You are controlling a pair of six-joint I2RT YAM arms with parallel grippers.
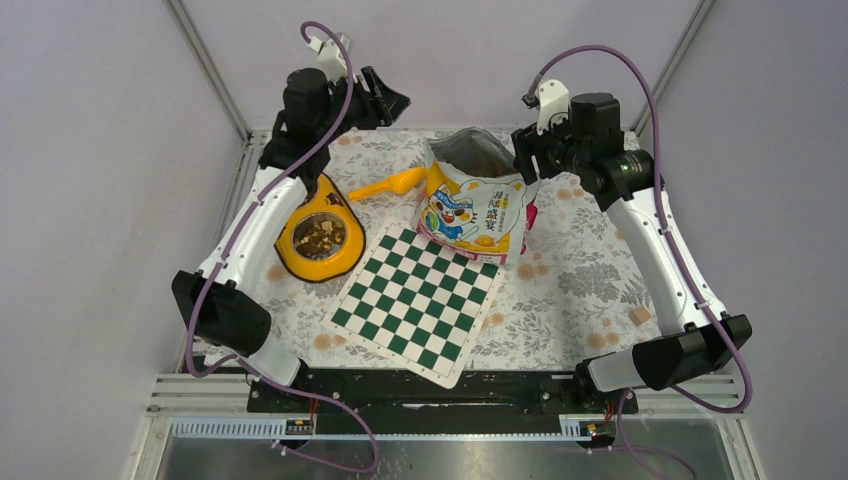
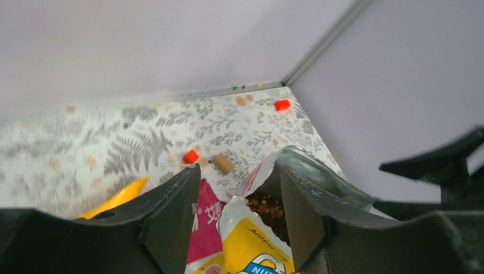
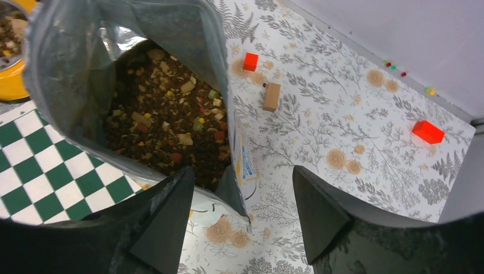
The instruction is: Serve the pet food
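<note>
- Pet food [image 3: 165, 120] heaped dark and loose inside the open bag [image 1: 470, 205], upright at the table's far middle.
- More of it in the yellow bowl [image 1: 322, 195], left of the bag and beside the checkered mat [image 1: 420, 300].
- Yellow scoop [image 1: 385, 186] lying between bowl and bag.
- Left gripper [image 2: 237, 171] raised over the far left, fingers spread, grasping nothing.
- Right gripper [image 3: 242, 174] at the bag's right rim, fingers released, bag edge between them, contact unclear.
- Beyond the bag, a wooden block [image 3: 271, 96] near a red cube [image 3: 250, 61] on the floral cloth.
</note>
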